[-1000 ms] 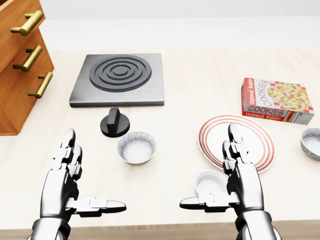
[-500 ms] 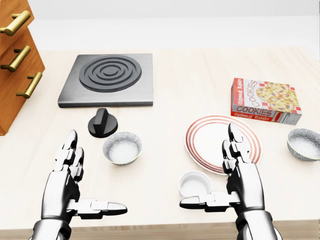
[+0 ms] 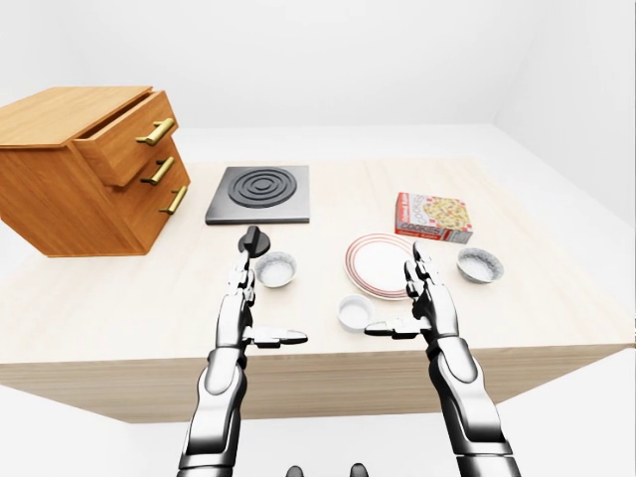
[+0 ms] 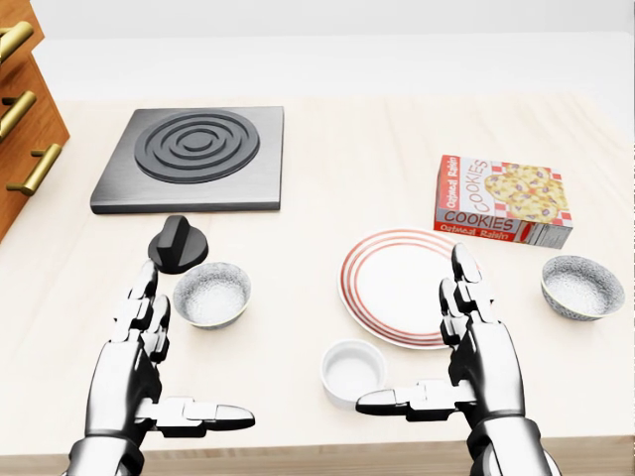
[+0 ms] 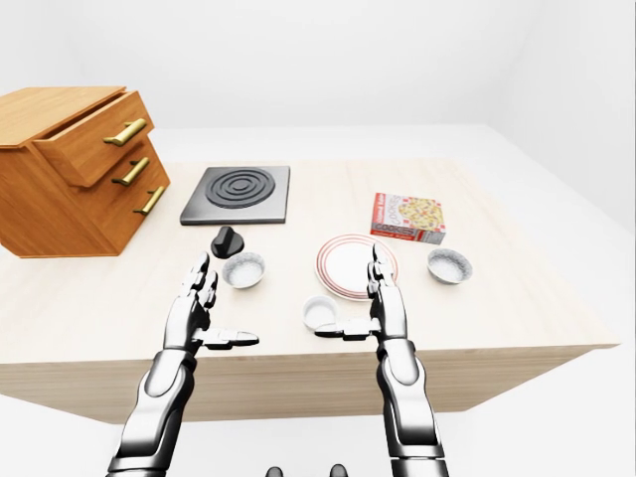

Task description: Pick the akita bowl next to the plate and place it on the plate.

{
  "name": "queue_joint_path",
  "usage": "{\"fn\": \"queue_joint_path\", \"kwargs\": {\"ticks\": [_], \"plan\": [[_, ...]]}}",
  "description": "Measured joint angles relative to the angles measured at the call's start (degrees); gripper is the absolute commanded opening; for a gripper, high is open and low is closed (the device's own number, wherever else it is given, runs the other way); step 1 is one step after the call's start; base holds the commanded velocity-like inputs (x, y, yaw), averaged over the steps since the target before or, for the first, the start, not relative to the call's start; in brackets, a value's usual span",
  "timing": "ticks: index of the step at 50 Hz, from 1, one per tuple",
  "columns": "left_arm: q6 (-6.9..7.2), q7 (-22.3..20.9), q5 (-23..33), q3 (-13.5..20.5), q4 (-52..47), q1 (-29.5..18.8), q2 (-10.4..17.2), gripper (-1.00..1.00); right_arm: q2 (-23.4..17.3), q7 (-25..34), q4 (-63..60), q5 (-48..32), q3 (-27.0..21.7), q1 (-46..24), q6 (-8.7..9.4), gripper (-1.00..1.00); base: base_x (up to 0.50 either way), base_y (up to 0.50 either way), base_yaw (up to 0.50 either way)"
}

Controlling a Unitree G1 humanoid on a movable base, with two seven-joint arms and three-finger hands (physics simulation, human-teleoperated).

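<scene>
Akita bowl [image 4: 582, 287]: grey, speckled, upright and empty, on the table [image 4: 377, 149] just beside the right edge of the plate [image 4: 392, 283] in the head view, apart from its rim and not yet picked up. Plate: white with red rings, bare, its lower right rim partly covered by the fingers of the right hand [image 4: 481, 362]. Right hand: open, fingers straight, thumb out sideways toward the white ramekin [image 4: 353, 372], holding nothing, hovering left of the bowl. Left hand [image 4: 134, 357]: likewise open and empty, low at the left. Second grey bowl [image 4: 211, 295]: of the same kind but well apart from the plate, beside the black knob [image 4: 178, 244]; judged not the target. Cookie box [image 4: 501, 201]: lying above the plate and bowl. Hob [image 4: 193, 157] and wooden drawer cabinet [image 3: 89, 164]: at upper left, not involved. Step in hand, as judged: the reach. Handling note: carry the right hand rightward past the plate rim, settle it over the bowl's near wall, close thumb and fingers across that wall, then lift high enough to clear the plate's rim, avoiding both ramekin and box.
</scene>
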Motion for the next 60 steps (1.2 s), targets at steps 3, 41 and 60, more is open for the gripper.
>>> {"fn": "queue_joint_path", "kwargs": {"ticks": [3,41,60], "plan": [[0.02,0.04,0.0,0.02,0.19,-0.05,-0.01,1.0,0.01,0.02,-0.05,0.08,-0.01,-0.01,0.13,1.0,0.0,-0.1,0.0],[0.42,0.47,-0.36,0.19,1.0,-0.35,-0.01,1.0,-0.08,-0.02,-0.69,1.29,-0.46,-0.12,1.08,1.0,0.0,-0.12,0.0],[0.53,0.52,-0.44,0.14,0.98,-0.3,-0.03,1.0,-0.13,0.0,-0.81,1.2,-0.56,-0.08,1.05,1.0,0.0,-0.14,0.0]]}}
